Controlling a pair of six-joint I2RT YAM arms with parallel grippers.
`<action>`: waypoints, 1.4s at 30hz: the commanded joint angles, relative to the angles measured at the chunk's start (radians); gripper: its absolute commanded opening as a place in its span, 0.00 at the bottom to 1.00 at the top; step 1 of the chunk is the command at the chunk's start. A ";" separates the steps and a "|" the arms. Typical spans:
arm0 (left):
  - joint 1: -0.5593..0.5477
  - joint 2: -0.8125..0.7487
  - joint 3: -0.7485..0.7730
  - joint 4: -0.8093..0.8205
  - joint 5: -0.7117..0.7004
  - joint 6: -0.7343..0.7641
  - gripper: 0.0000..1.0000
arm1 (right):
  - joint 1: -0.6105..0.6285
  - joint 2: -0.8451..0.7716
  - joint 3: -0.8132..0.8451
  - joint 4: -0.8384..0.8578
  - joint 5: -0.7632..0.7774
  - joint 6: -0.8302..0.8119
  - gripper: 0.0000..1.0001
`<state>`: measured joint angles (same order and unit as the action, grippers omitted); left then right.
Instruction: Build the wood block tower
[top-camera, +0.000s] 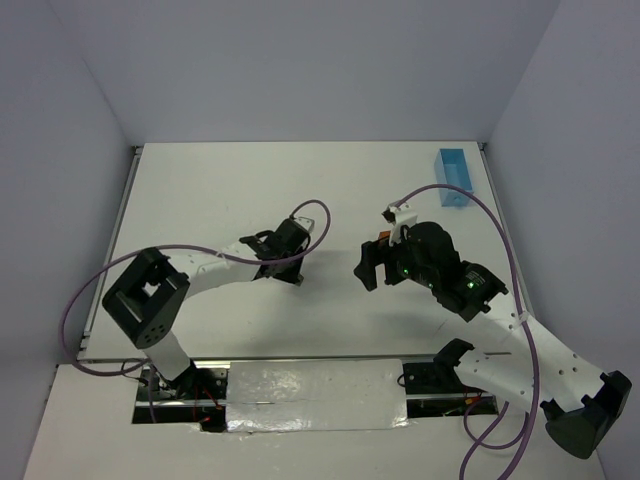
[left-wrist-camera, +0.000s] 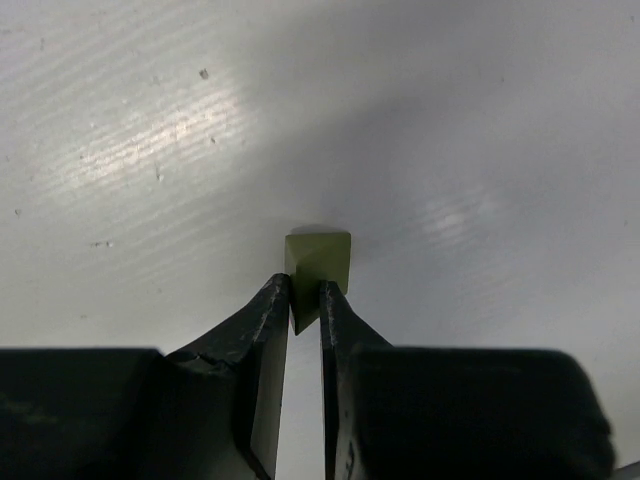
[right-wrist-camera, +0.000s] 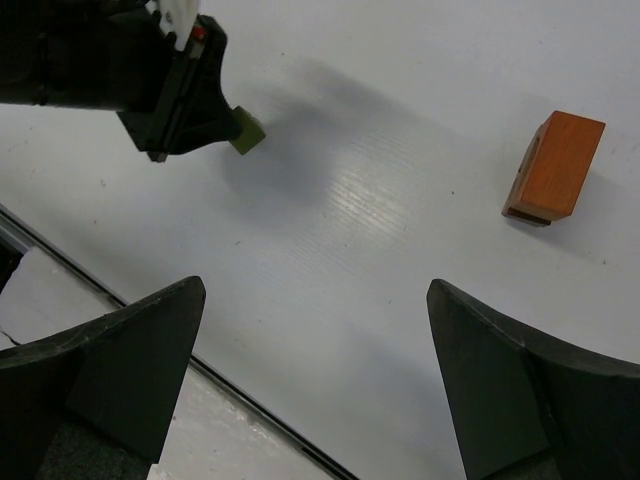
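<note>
Small olive-green wooden block (left-wrist-camera: 320, 262): light, stiff, smooth faces, so it will likely twist if gripped off-centre. Left fingers (left-wrist-camera: 262, 330) pinch its near end across flat sides, down at the white desk (left-wrist-camera: 150, 150). Orange wooden block (right-wrist-camera: 555, 165) lies well apart. Right fingers (right-wrist-camera: 150, 340) spread wide, empty.

— What do the arms look like?
— The white-shelled left arm (top-camera: 215, 268) and white-shelled right arm (top-camera: 540, 362) both have bulky black joint housings. The right one's white link is dotted with small dark holes.
— Any cables?
— A thin purple cable (top-camera: 75, 300) runs along the left, and a second purple cable (top-camera: 507, 250) runs along the right. A small green light (top-camera: 468, 290) glows on the right wrist.
— And the fingers?
— Matte black. The black-fingered right gripper (right-wrist-camera: 315, 290) has broad wedges, the black-fingered left gripper (left-wrist-camera: 305, 290) slim, scuffed blades.
</note>
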<state>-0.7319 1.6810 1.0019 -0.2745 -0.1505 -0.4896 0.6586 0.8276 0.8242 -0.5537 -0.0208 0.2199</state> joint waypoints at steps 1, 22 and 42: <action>0.002 -0.087 -0.077 0.111 0.048 0.068 0.00 | 0.007 0.005 -0.004 0.035 0.037 0.016 1.00; -0.038 -0.776 -0.514 0.745 0.333 0.284 0.00 | -0.037 -0.019 -0.019 0.357 -0.437 0.344 1.00; -0.086 -1.120 -0.737 1.132 0.612 0.391 0.00 | 0.022 0.054 -0.292 1.032 -0.625 1.127 0.97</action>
<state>-0.8108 0.5758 0.2584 0.7189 0.3923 -0.1364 0.6460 0.9142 0.5674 0.3099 -0.6613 1.1847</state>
